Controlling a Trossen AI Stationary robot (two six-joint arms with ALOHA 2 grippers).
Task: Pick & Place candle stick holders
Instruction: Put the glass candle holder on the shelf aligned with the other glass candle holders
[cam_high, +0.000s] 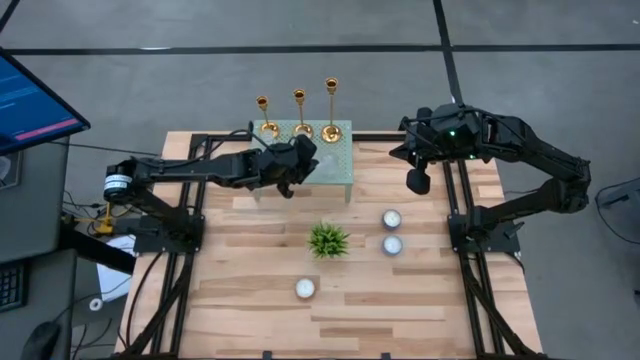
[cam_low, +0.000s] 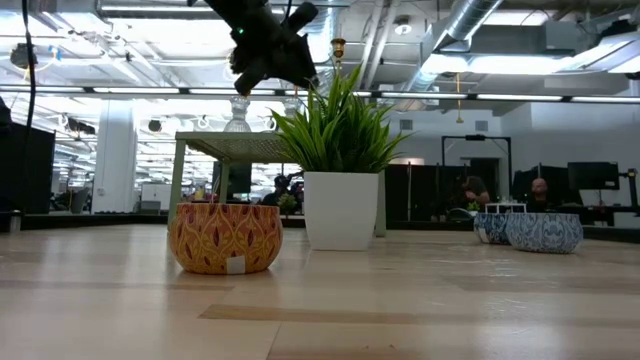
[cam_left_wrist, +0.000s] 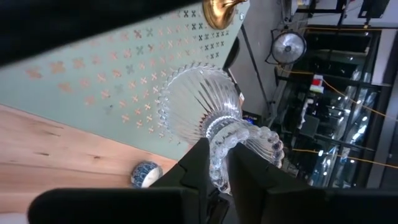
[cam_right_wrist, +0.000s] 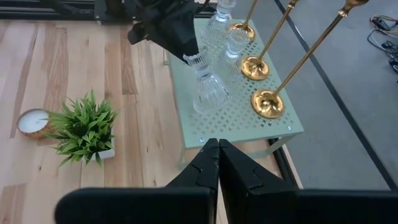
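Three gold candle stick holders (cam_high: 300, 112) stand by their round bases (cam_right_wrist: 255, 67) along the far edge of a pale green perforated stand (cam_high: 338, 168). Over the stand's near right part my left gripper (cam_right_wrist: 189, 56) is shut on a clear ribbed glass holder (cam_right_wrist: 208, 87). Two more glass holders (cam_right_wrist: 229, 34) stand behind it on the stand. My right gripper (cam_high: 418, 181) hangs shut and empty above the table's right side, away from the stand. My left gripper pinches the glass holder's narrow upper end, just under its beaded top rim (cam_left_wrist: 219, 148), between its two fingers (cam_left_wrist: 198, 163). The fingers slant down from the table's left. The holder hangs tilted, its flared ribbed base (cam_right_wrist: 212, 98) at the stand's top; whether it touches, I cannot tell.
A small potted plant (cam_high: 328, 240) stands mid-table. Two tealight bowls (cam_high: 391, 230) sit to its right and one (cam_high: 305, 289) nearer the front edge. A monitor (cam_high: 35, 100) stands off the table's left side.
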